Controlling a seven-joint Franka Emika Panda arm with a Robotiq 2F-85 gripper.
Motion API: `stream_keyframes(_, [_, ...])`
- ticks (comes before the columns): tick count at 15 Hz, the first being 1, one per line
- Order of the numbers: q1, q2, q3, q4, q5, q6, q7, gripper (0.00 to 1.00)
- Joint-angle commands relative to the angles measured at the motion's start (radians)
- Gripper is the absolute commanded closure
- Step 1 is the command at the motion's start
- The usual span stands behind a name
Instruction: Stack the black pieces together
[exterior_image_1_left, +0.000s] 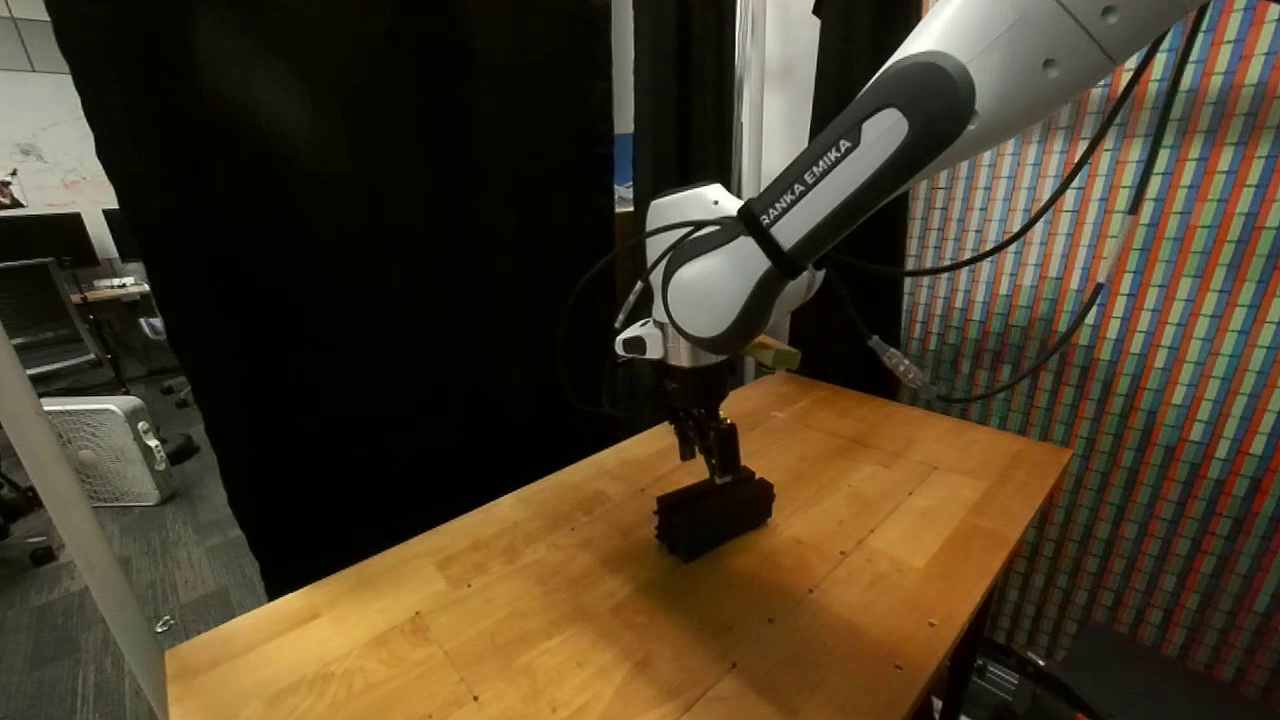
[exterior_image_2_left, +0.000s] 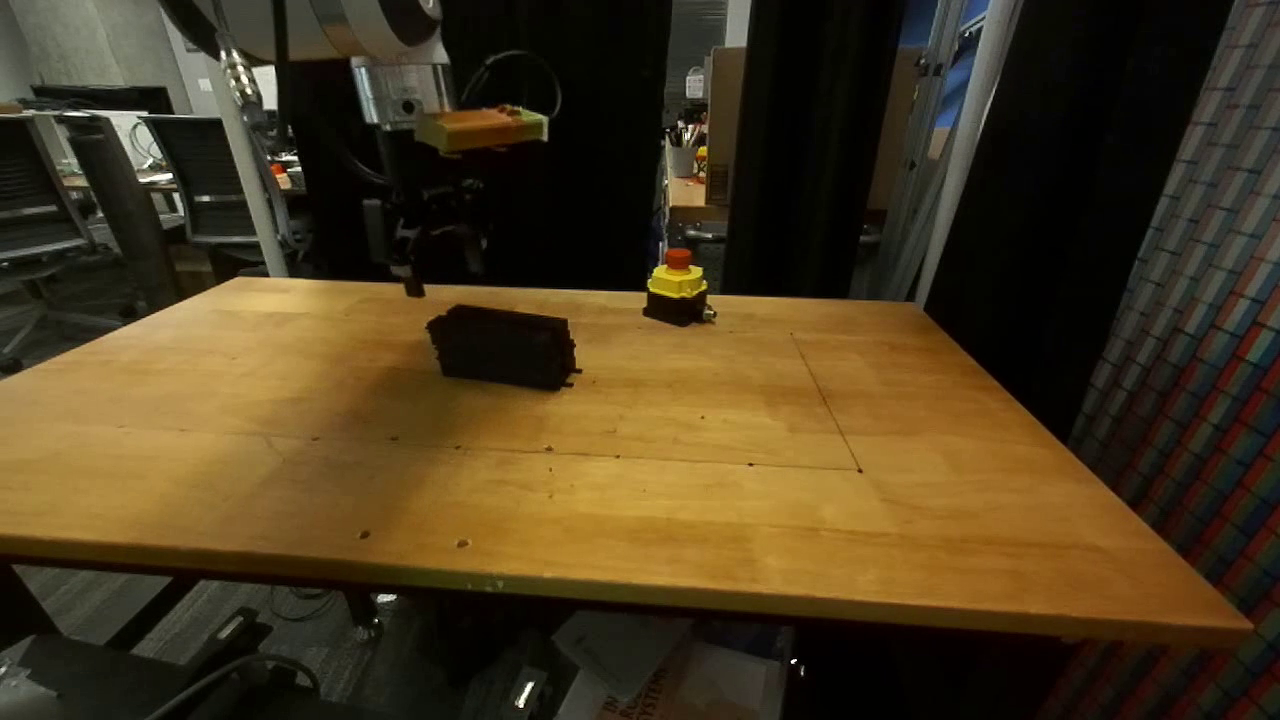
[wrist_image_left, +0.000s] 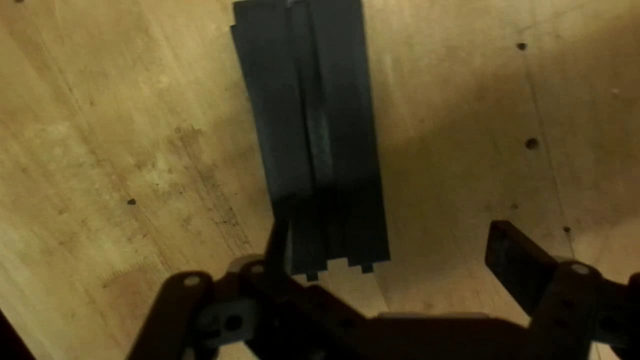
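The flat brown wooden tabletop (exterior_image_2_left: 700, 520) is overlooked slantwise in both exterior views, closely from above in the wrist view.

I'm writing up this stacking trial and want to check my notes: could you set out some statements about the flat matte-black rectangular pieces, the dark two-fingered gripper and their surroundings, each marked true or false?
1. The flat matte-black rectangular pieces sit together as one compact block on the brown wooden table. True.
2. The dark two-fingered gripper is shut on the pieces. False: its jaws stand wide apart and hold nothing.
3. A red-topped yellow button unit with a black base stands on the table, apart from the pieces. True.
4. The white rectangular box fan stands on the table. False: in an exterior view it is on the grey floor.
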Motion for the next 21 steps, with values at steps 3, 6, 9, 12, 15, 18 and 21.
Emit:
stream_keyframes(3, [0.027, -0.172, 0.022, 0.044, 0.120, -0.319, 0.258, 0.00])
stream_keyframes(6, [0.028, -0.290, 0.009, 0.037, 0.186, -0.452, 0.381, 0.00])
stream_keyframes(9, [0.029, -0.423, -0.014, 0.005, 0.228, -0.560, 0.511, 0.00])
stream_keyframes(12, [0.031, -0.549, -0.029, -0.039, 0.255, -0.636, 0.655, 0.00])
stream_keyframes(15, [0.026, -0.674, -0.035, -0.104, 0.284, -0.673, 0.799, 0.00])
stream_keyframes(18, [0.017, -0.777, -0.027, -0.173, 0.304, -0.673, 0.944, 0.00])
stream_keyframes(21, [0.001, -0.854, -0.014, -0.230, 0.321, -0.658, 1.082, 0.00])
